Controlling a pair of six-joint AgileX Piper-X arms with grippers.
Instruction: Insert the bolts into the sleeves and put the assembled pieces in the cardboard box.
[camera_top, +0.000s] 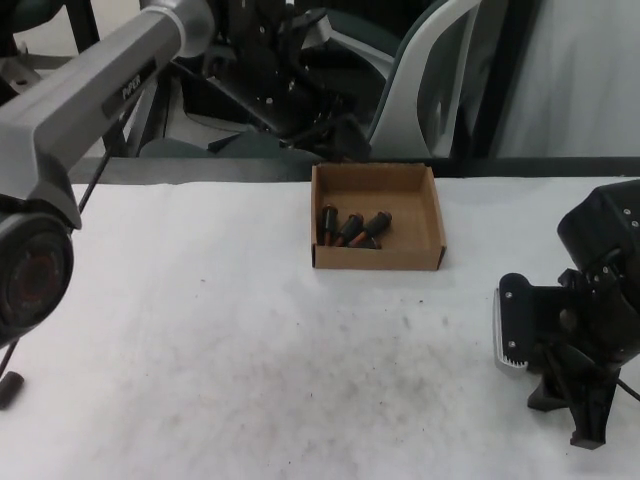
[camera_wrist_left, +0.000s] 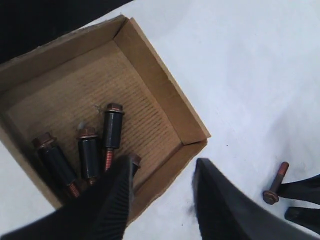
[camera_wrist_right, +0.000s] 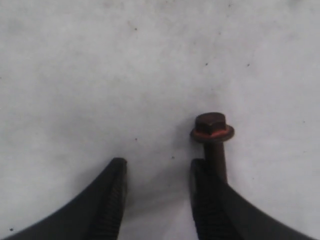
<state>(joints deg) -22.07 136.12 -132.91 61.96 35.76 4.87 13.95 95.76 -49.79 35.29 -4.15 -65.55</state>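
Ribbed black fingers (camera_wrist_right: 107, 210) of your right gripper (camera_wrist_right: 157, 165) stand apart, gripping nothing; a coppery hex-flanged bolt (camera_wrist_right: 212, 127) lies flat on the white cloth (camera_wrist_right: 100, 60) beside one finger, head pointing away from the wrist. Your left gripper (camera_wrist_left: 162, 167), also spread, hangs over a corner of the corrugated cardboard box (camera_wrist_left: 165, 95); four black-sleeved pieces (camera_wrist_left: 111, 127) lie inside, roughly parallel.

The open brown cardboard box (camera_top: 405, 215) sits far, about the middle. At least three assembled pieces (camera_wrist_left: 89, 155) lie side by side in its near-left part, black-sleeved, with coppery heads and tips showing. One bare bolt (camera_wrist_right: 212, 131) lies flat, right of the box and nearer.
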